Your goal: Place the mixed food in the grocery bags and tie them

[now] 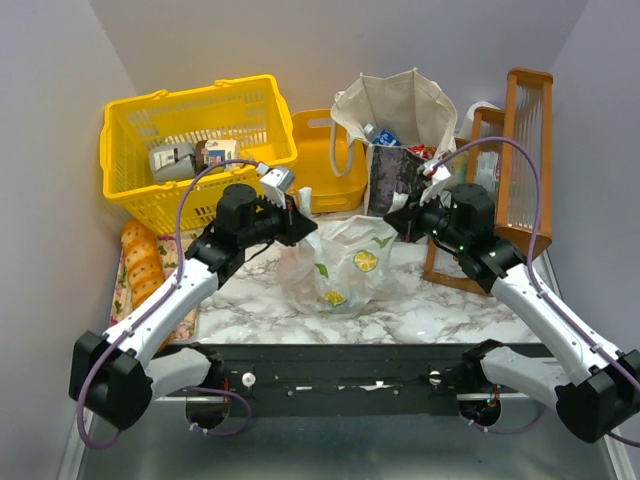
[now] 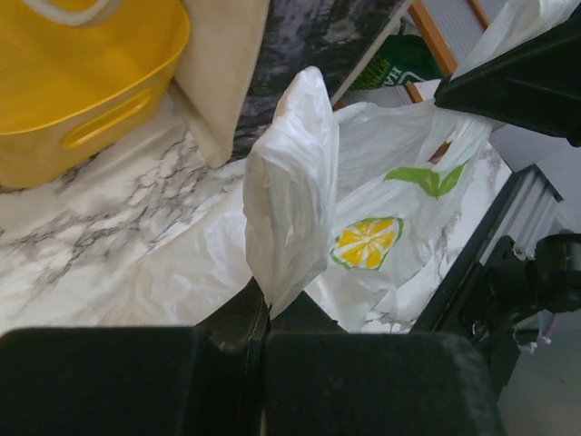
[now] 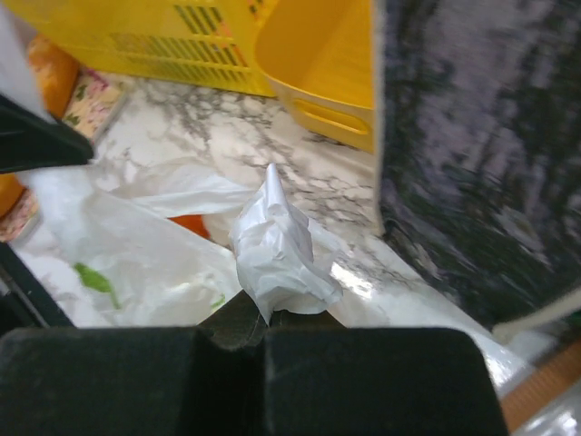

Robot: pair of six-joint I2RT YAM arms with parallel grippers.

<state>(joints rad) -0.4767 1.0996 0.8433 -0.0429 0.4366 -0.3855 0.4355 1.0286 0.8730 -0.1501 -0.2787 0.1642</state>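
The white plastic bag (image 1: 345, 262) with lemon prints sits mid-table. My left gripper (image 1: 305, 225) is shut on its left handle (image 2: 286, 195), held up over the bag's left side. My right gripper (image 1: 398, 222) is shut on its right handle (image 3: 277, 245) at the bag's right side. An orange (image 3: 191, 223) shows inside the bag. The beige canvas tote (image 1: 395, 140) stands behind, with a blue-labelled bottle (image 1: 382, 134) and red packets (image 1: 425, 153) in it. Its dark panel fills the right of the right wrist view (image 3: 481, 154).
A yellow mesh basket (image 1: 195, 140) with cartons stands at back left, a yellow tub (image 1: 325, 160) beside the tote. Bread loaves (image 1: 140, 262) lie at the left edge. A wooden rack (image 1: 520, 150) stands at back right.
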